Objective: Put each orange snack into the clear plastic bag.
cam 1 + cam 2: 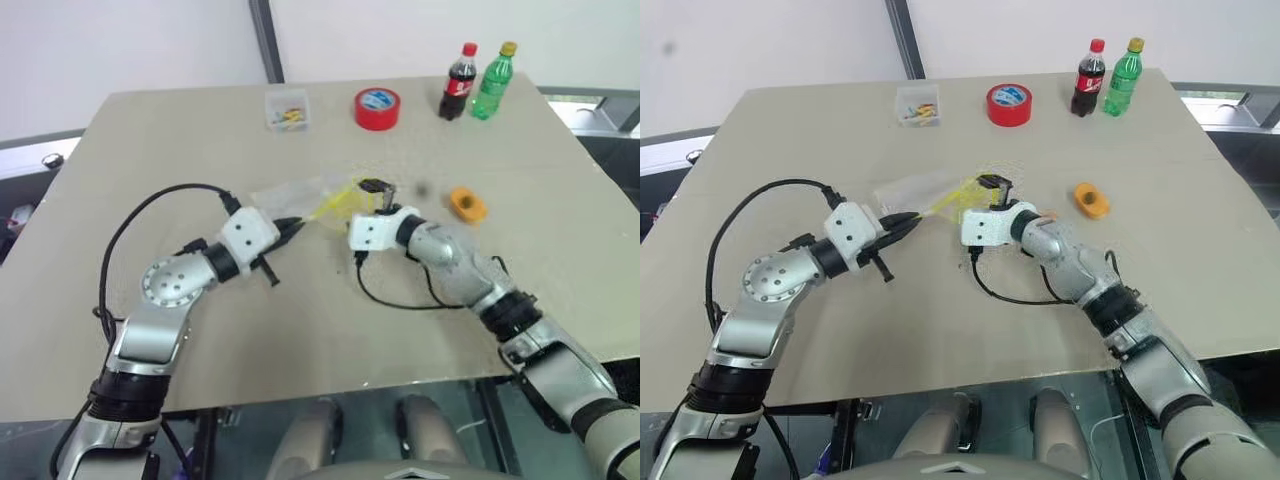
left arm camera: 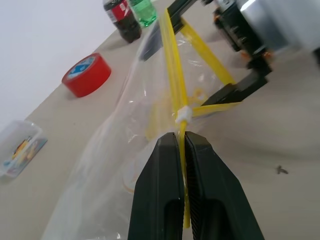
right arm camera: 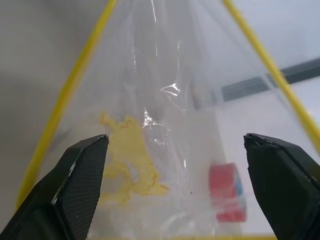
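At mid-table [image 1: 180, 140], the clear plastic bag [image 1: 295, 190] hangs by its yellow strip in the left gripper [image 2: 182, 145], jaws clamped; right gripper [image 3: 175, 145] at its mouth, jaws spread wide; orange snacks lie apart on the right; best keep the mouth taut before fetching them.

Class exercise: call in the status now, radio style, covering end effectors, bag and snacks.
Left end effector shut on clear plastic bag's yellow seal strip. Right end effector open at bag mouth. Two orange snacks on table, outside bag.
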